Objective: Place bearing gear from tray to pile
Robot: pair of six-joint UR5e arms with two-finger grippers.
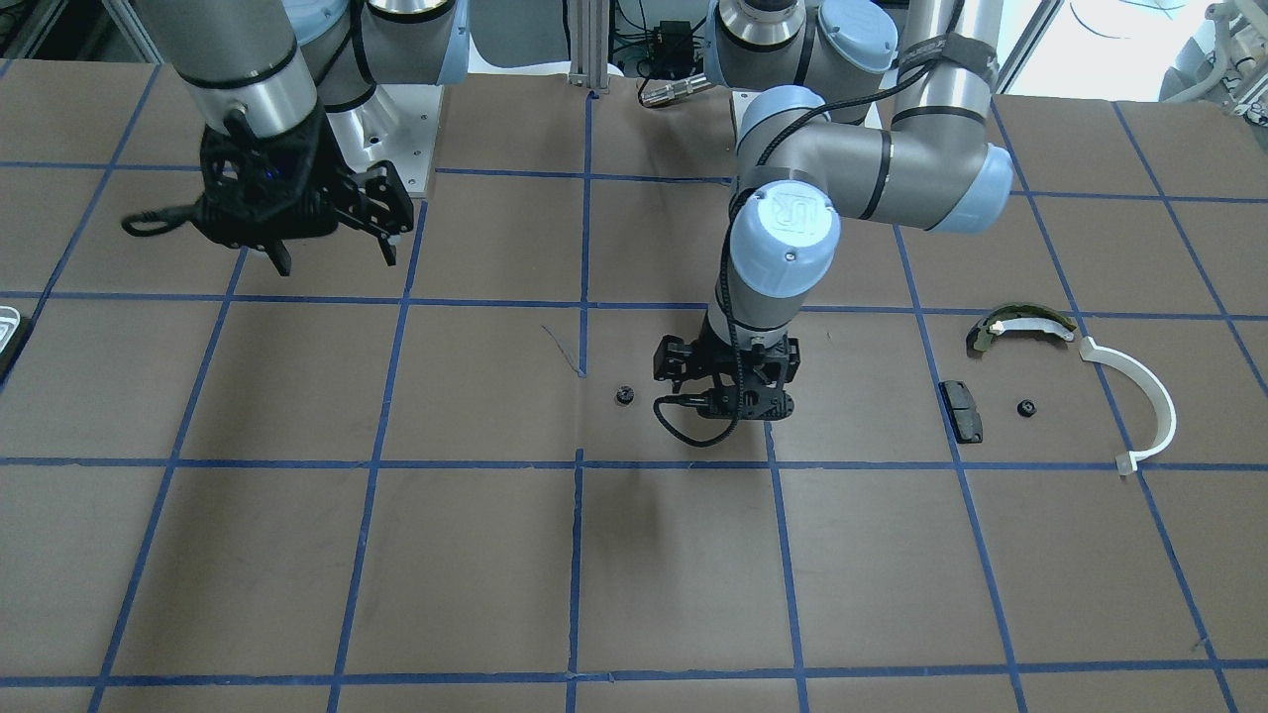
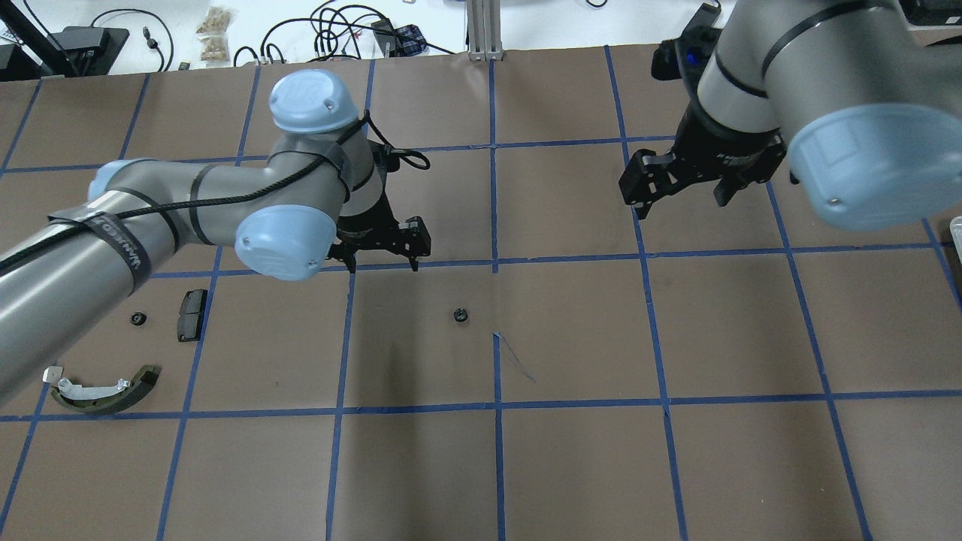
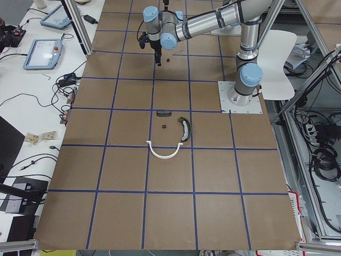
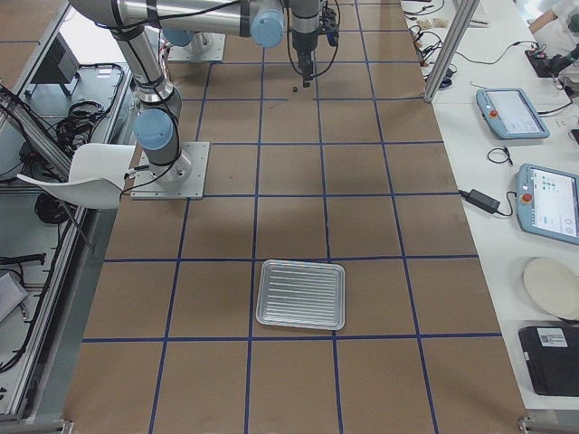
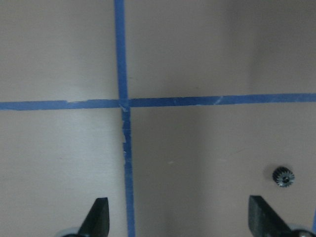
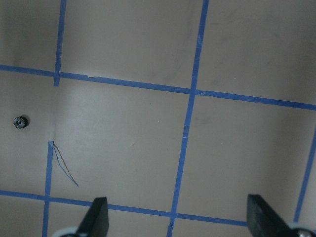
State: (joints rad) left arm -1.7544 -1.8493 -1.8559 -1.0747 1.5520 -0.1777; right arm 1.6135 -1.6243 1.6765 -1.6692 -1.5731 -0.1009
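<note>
A small black bearing gear [image 1: 624, 395] lies alone on the brown table near the centre; it also shows in the overhead view [image 2: 461, 315] and both wrist views [image 5: 283, 176] [image 6: 20, 121]. My left gripper [image 1: 728, 384] [image 2: 382, 263] is open and empty, low over the table just beside that gear. My right gripper [image 1: 335, 259] [image 2: 676, 199] is open and empty, raised. The pile holds a white half-ring [image 1: 1149, 396], an olive-and-white shoe [image 1: 1020, 325], a black pad [image 1: 961, 410] and a second gear [image 1: 1026, 407]. The silvery tray [image 4: 299, 264] sits far off on my right side.
Blue tape lines [image 1: 584, 297] grid the brown table. The tray's rim corner [image 1: 6, 322] peeks in at the front view's left edge. Both arm bases [image 1: 386, 119] stand at the table's robot side. Tablets and cables lie on the operators' bench [image 4: 534, 172].
</note>
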